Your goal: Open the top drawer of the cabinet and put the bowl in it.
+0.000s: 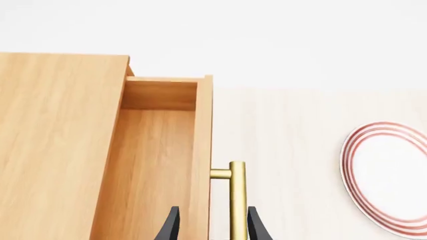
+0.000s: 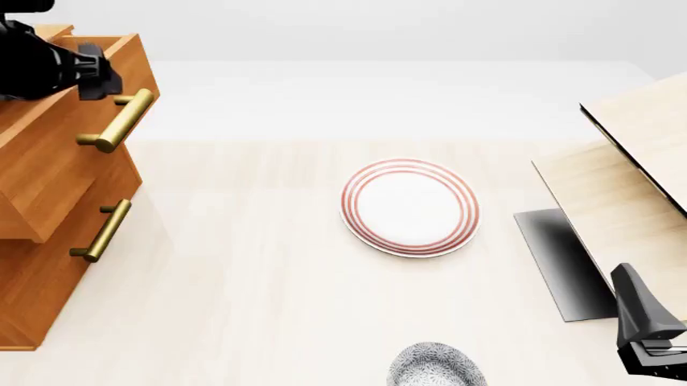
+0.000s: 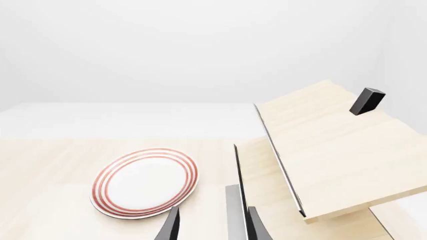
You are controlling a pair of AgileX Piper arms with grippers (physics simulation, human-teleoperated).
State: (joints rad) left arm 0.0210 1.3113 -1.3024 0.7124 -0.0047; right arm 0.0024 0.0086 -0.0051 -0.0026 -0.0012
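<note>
The small round bowl (image 2: 435, 367), white with dense dark-blue speckling, sits upright on the pale wood-grain table (image 2: 247, 281), nearest the arms' side and cut off by the front view's lower edge. The right gripper (image 2: 649, 342), black, hangs to the right of the bowl and well apart from it; in the right wrist view its fingertips (image 3: 172, 222) stand apart with nothing between them. Beyond the bowl lies the flat white plate with red rings (image 2: 409, 207), not touching it. Right of the plate stands the pale light-wood structure (image 2: 633, 169) with slanted panels. Left of the plate and well apart stands the orange-brown wooden cabinet (image 2: 43, 265). Its top drawer (image 1: 157, 150) is pulled out, exposing a bare wooden interior. The left gripper (image 1: 210, 225) is at the drawer's brass bar handle (image 1: 237, 200): one fingertip lies on each side of the drawer front and bar; actual contact with the bar cannot be determined
</note>
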